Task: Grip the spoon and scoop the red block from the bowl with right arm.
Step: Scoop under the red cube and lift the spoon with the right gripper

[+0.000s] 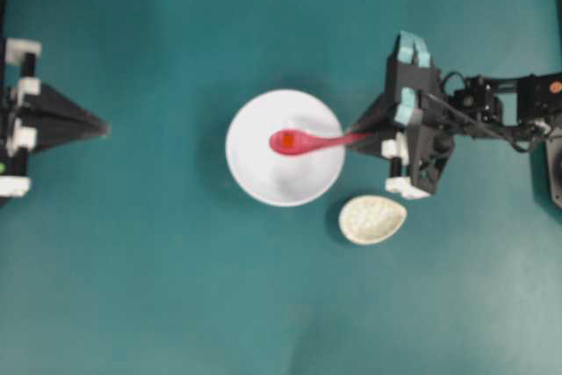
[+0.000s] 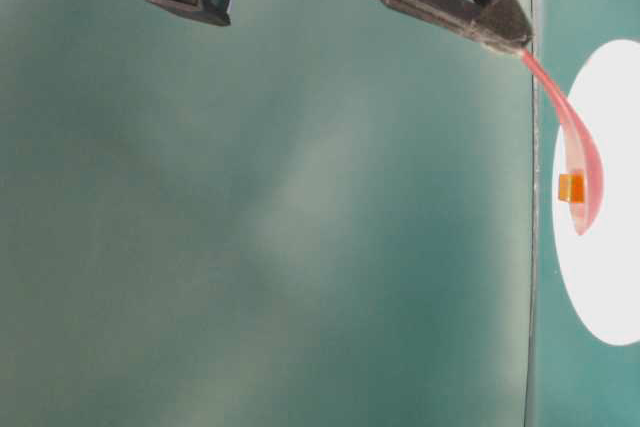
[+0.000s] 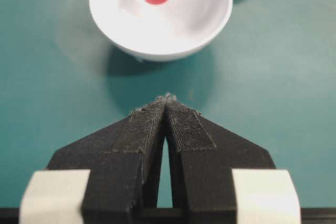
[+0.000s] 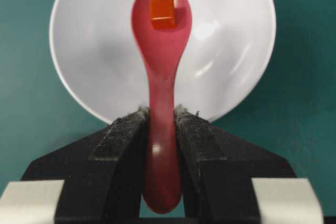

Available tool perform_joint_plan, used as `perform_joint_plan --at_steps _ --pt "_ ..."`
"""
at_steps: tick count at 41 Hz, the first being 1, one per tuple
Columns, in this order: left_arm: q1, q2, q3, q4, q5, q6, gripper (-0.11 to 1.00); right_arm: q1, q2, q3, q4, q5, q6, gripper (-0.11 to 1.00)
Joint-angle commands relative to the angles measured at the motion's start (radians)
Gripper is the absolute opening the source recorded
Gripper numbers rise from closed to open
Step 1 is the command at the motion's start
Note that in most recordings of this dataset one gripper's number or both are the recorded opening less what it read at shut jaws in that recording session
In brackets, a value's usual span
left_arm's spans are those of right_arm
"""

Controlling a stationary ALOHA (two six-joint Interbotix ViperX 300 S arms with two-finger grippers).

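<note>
The white bowl (image 1: 263, 177) sits mid-table. My right gripper (image 1: 358, 138) is shut on the handle of the pink-red spoon (image 1: 303, 141), which reaches over the bowl. The tiny red block (image 1: 287, 140) lies in the spoon's scoop. In the right wrist view the gripper (image 4: 161, 113) clamps the spoon (image 4: 161, 77) with the block (image 4: 162, 12) in its scoop, above the bowl (image 4: 231, 51). The table-level view shows the spoon (image 2: 580, 162) carrying the block (image 2: 571, 187) over the bowl (image 2: 610, 277). My left gripper (image 1: 104, 129) is shut and empty at far left; its wrist view (image 3: 167, 98) faces the bowl (image 3: 173, 30).
A speckled cream egg-shaped dish (image 1: 372, 219) lies just below and right of the bowl, near the right arm. The teal tabletop (image 1: 158, 287) surrounds everything.
</note>
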Motion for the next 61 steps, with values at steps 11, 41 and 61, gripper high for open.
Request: perform_joint_plan --at_steps 11,41,61 --pt "0.002 0.003 -0.021 0.002 -0.005 0.002 -0.01 0.002 -0.044 -0.071 0.003 0.014 0.0 0.24" --pt "0.003 0.003 -0.021 0.003 -0.005 0.0 -0.01 0.002 -0.137 -0.143 0.002 0.132 0.0 0.24" --pt "0.003 -0.003 -0.021 0.002 -0.005 0.002 -0.01 -0.002 -0.175 -0.167 -0.002 0.176 -0.002 0.24"
